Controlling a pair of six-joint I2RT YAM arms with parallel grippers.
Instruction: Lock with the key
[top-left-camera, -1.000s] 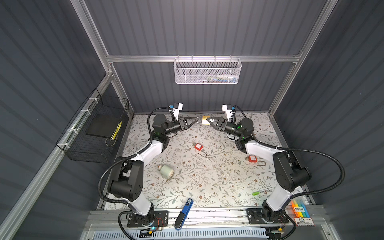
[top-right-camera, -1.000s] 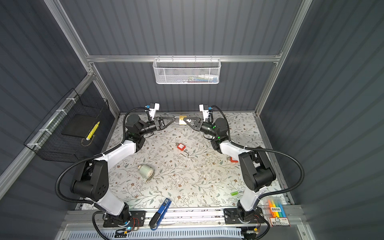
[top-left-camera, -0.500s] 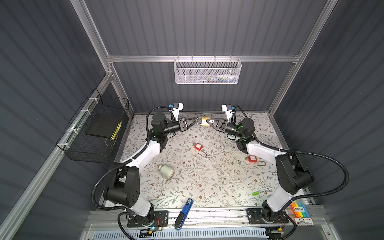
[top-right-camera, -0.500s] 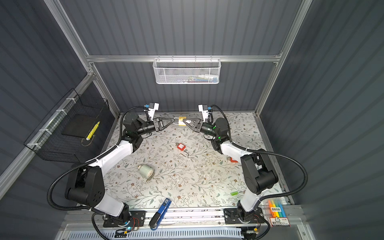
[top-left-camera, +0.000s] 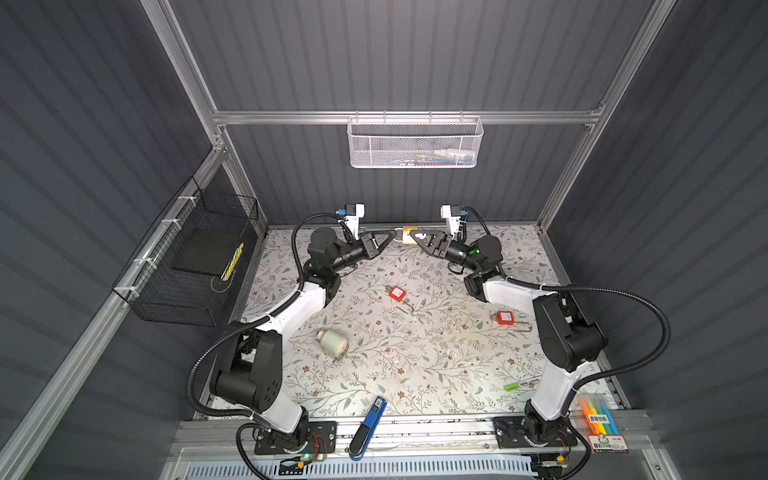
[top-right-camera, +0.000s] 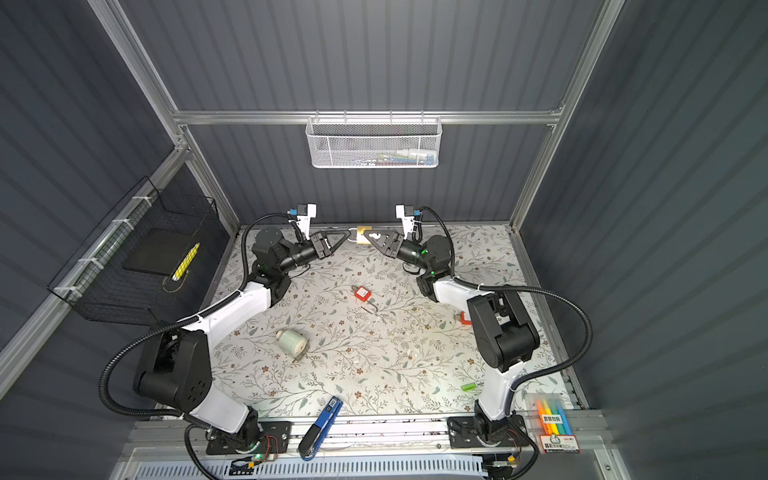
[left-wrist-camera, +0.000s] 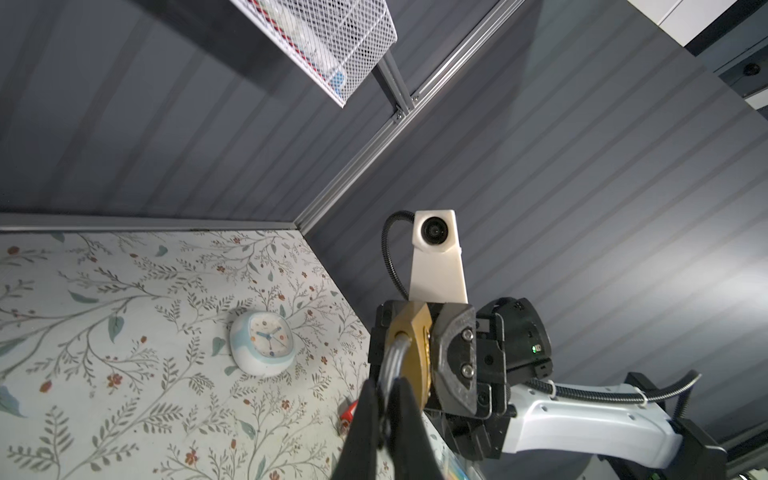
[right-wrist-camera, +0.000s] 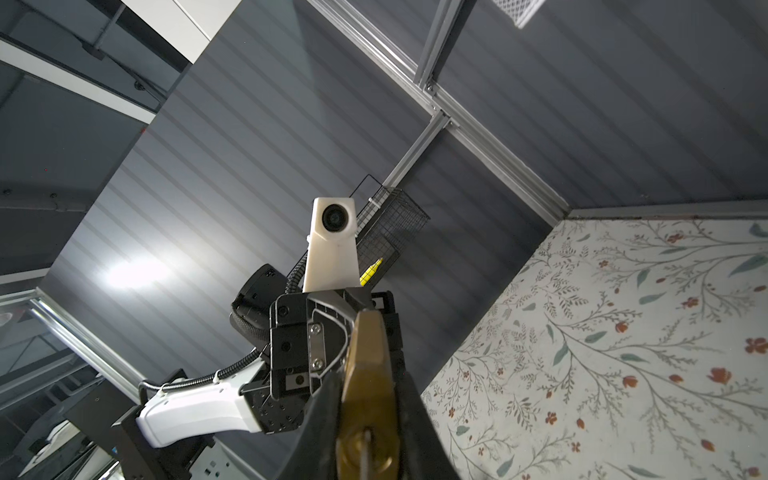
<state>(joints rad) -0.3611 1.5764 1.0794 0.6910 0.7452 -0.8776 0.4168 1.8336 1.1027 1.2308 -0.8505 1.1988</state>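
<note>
Two arms meet at the back of the floral table (top-left-camera: 415, 353), holding the brass padlock (top-left-camera: 409, 234) up between them, off the surface. The right gripper (top-left-camera: 419, 239) is clamped across the lock's body, its jaws parted only as far as the brass is thick. The left gripper (left-wrist-camera: 386, 401) is pinched almost fully together on the steel shackle (left-wrist-camera: 392, 359), which runs out of the body toward it. Gripping both ends this way looks meant to let one arm brace the body while the other presses the shackle home. The keyhole face (right-wrist-camera: 365, 446) points back at the right wrist camera with a dark sliver in it, and I can't tell whether that is a key or a bare slot. A red padlock (top-left-camera: 397, 293), a second red padlock (top-left-camera: 505, 317) and a small clock (left-wrist-camera: 262, 348) lie unused below.
</note>
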